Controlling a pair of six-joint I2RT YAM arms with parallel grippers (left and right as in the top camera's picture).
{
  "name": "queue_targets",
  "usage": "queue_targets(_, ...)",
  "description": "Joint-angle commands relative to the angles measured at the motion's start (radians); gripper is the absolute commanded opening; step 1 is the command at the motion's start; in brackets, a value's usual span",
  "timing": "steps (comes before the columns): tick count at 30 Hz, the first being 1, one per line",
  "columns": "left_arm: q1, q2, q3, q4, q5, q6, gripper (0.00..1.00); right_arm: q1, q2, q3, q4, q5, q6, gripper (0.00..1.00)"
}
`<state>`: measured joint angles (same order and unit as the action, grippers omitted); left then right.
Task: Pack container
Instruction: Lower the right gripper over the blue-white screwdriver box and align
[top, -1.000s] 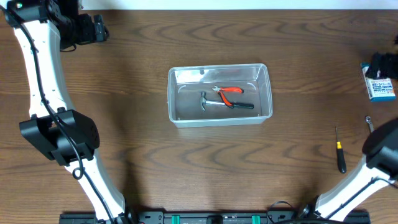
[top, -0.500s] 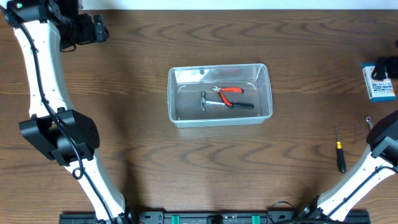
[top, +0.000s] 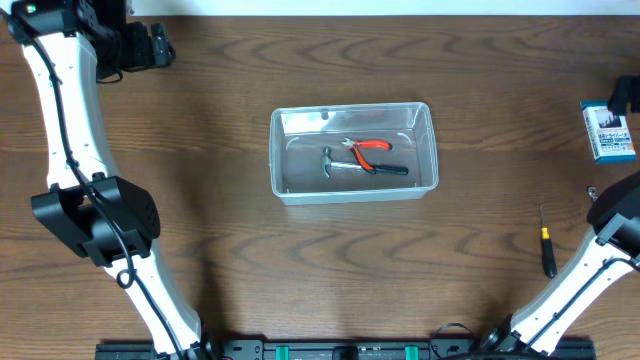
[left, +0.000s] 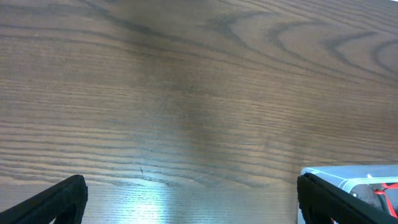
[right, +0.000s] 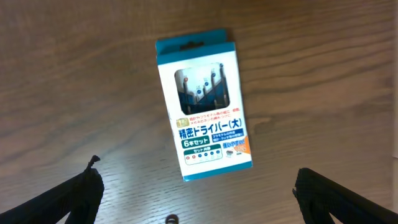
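Right pincer (right: 196, 169) hangs spread wide and empty above the blue-and-white box (right: 204, 109); the container (top: 276, 150) sits central on the tabletop (top: 200, 250), well apart. Looks like a pick-up step: next it should descend, straddle the box and close.

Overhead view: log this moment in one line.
container: hammer, pliers inside | box, screwdriver: on table | right end effector: open above box | left end effector: open, empty

container (top: 276, 150) | clear rectangular tub, rounded corners | upright, open top | table centre | hammer (top: 360, 166), red-handled pliers (top: 372, 146) inside
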<state>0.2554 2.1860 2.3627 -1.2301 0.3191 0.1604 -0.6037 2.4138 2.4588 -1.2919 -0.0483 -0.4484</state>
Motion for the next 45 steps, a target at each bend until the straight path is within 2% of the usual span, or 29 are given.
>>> queue_targets(1, 0.004, -0.004, 0.017, -0.003, 0.009, -0.002, 0.98, 0.001, 0.01, 0.013, -0.002, 0.006, -0.074, 0.99)
queue_targets(5, 0.004, -0.004, 0.017, -0.003, 0.01, -0.002, 0.98, 0.0, 0.011, 0.013, 0.007, 0.008, -0.142, 0.99)
queue_targets(10, 0.004, -0.005, 0.017, -0.003, 0.009, -0.002, 0.98, 0.002, 0.034, 0.013, 0.068, 0.046, -0.063, 0.99)
queue_targets(14, 0.004, -0.005, 0.017, -0.003, 0.009, -0.002, 0.98, 0.002, 0.052, 0.013, 0.071, 0.051, -0.061, 0.99)
queue_targets(25, 0.004, -0.005, 0.017, -0.003, 0.009, -0.002, 0.98, -0.002, 0.1, 0.012, 0.062, -0.023, -0.182, 0.99)
queue_targets(45, 0.004, -0.004, 0.017, -0.003, 0.009, -0.002, 0.98, -0.02, 0.173, 0.012, 0.099, -0.023, -0.177, 0.99)
